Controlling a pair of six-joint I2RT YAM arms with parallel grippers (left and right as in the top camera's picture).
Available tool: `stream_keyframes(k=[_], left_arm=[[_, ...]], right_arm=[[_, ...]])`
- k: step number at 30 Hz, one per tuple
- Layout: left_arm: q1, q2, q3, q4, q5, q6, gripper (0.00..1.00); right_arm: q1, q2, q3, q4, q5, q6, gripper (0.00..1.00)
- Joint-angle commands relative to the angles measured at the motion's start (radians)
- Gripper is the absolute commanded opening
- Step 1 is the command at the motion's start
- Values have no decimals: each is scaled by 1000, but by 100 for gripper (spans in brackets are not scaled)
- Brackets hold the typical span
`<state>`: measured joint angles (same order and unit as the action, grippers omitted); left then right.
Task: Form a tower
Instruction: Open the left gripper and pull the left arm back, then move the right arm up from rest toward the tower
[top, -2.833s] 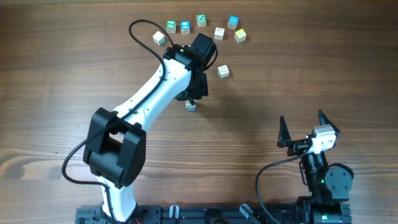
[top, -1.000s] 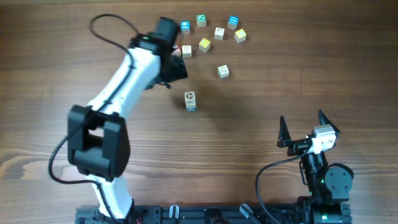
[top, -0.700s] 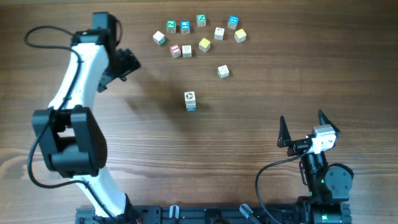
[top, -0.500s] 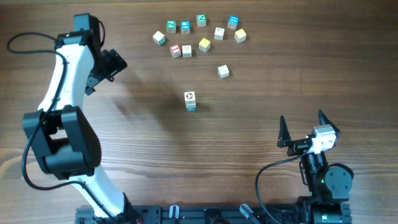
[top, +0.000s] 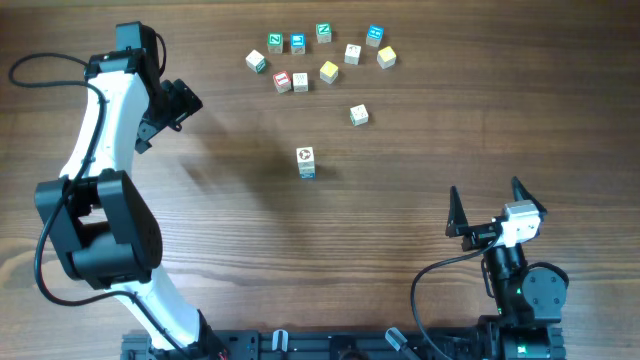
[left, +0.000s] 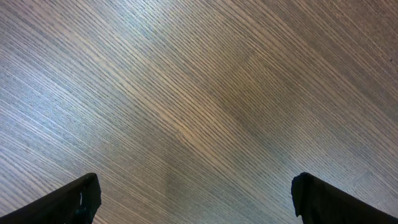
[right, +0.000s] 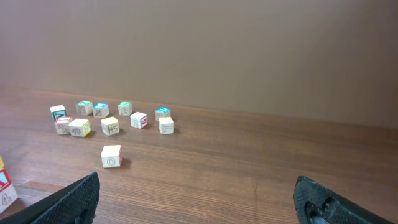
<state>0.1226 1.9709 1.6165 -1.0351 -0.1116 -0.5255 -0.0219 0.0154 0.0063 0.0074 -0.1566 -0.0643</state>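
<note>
The tower (top: 306, 162) stands alone near the middle of the table (top: 420, 150), one cube wide, with its blue-trimmed cube at the bottom; nothing is touching it. I can't count its cubes from overhead. Beyond it and to the right sits a single cube (top: 359, 115), and further back a loose scatter of cubes (top: 328, 71) lies along the far side.

My left arm reaches far out to the left, its white link (top: 95, 125) stretched toward the far left corner and the wrist bent back toward the centre. The left gripper (top: 170, 122) hangs well apart from the tower, jaws spread wide and empty; its wrist view shows only bare wood between the fingers (left: 78, 199).

My right arm is folded over its base at the near right corner. The right gripper (top: 485, 190) points toward the far side, jaws also released and holding nothing.
</note>
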Motion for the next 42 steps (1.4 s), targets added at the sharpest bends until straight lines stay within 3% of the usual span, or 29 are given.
stream_keyframes(k=[1, 15, 19, 23, 26, 31, 33, 42], left_arm=[[1, -32, 16, 0, -14, 1, 100], [1, -32, 16, 0, -14, 1, 100], [1, -32, 16, 0, -14, 1, 100], [1, -32, 16, 0, -14, 1, 100], [1, -32, 16, 0, -14, 1, 100], [1, -32, 16, 0, -14, 1, 100], [1, -32, 16, 0, -14, 1, 100], [1, -32, 16, 0, -13, 1, 100]], right_arm=[[-4, -8, -1, 5, -12, 14, 100], [-4, -8, -1, 7, -13, 14, 99], [-4, -8, -1, 28, -162, 18, 100], [-4, 9, 101, 29, -192, 173, 100], [-4, 105, 254, -16, -193, 221, 100], [-4, 482, 677, -241, -266, 224, 100], [-4, 692, 924, -421, -302, 223, 100], [-4, 1342, 1777, -1172, -325, 165, 100]])
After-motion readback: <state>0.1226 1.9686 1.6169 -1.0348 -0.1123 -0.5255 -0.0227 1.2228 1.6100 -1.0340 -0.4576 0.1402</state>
